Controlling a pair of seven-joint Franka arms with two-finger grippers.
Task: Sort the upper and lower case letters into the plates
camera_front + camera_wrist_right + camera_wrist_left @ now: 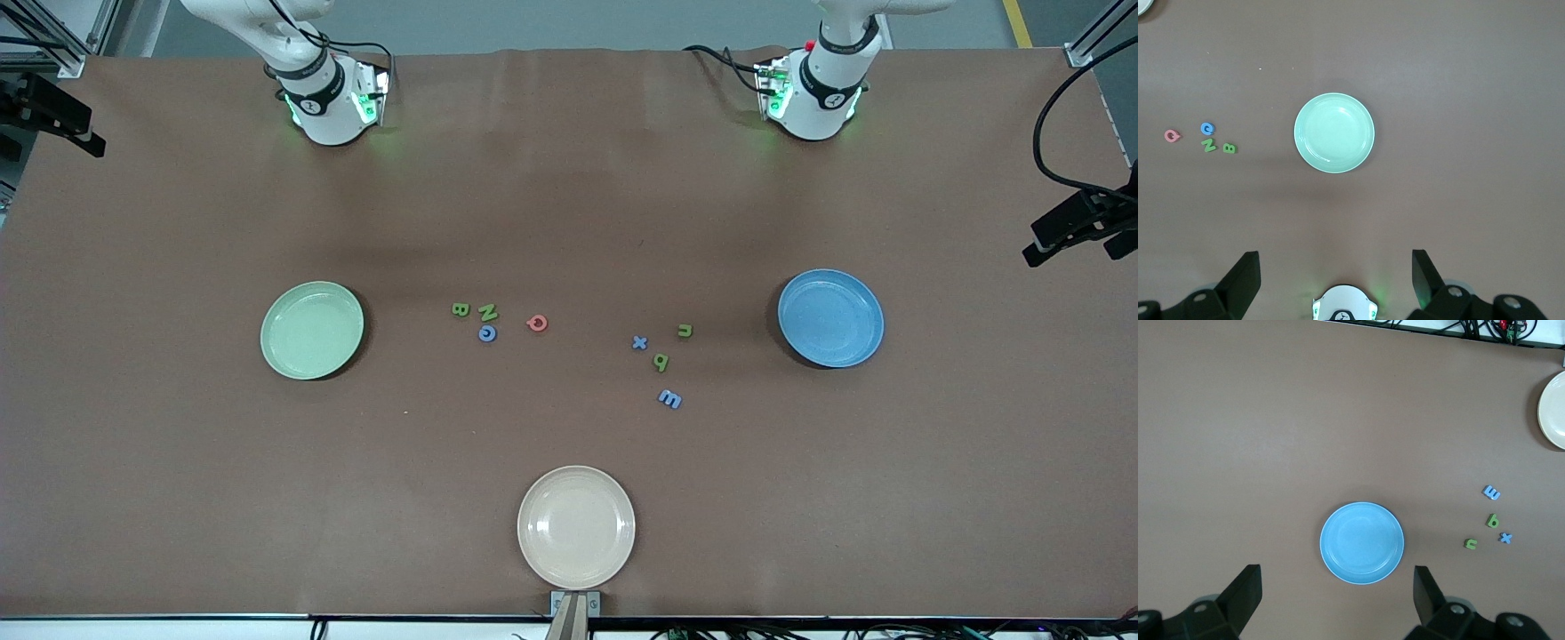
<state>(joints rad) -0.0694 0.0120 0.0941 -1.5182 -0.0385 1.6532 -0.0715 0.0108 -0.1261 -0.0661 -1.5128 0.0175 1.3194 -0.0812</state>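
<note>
The pale green plate (311, 330) lies toward the right arm's end and the blue plate (830, 317) toward the left arm's end; both are empty. Between them lie two groups of small letters. B (460, 309), N (487, 311), a blue C or G (487, 333) and a red Q (537, 323) lie nearer the green plate. x (639, 342), n (685, 331), b (661, 362) and m (669, 399) lie nearer the blue plate. My left gripper (1337, 593) is open, high over the blue plate (1361, 543). My right gripper (1335, 277) is open, high over the green plate (1334, 133).
A cream-beige plate (576, 526) lies empty at the table edge nearest the front camera. Both arm bases (329, 98) (813, 93) stand at the edge farthest from it. My black grippers (1080, 222) stick in at the table's ends.
</note>
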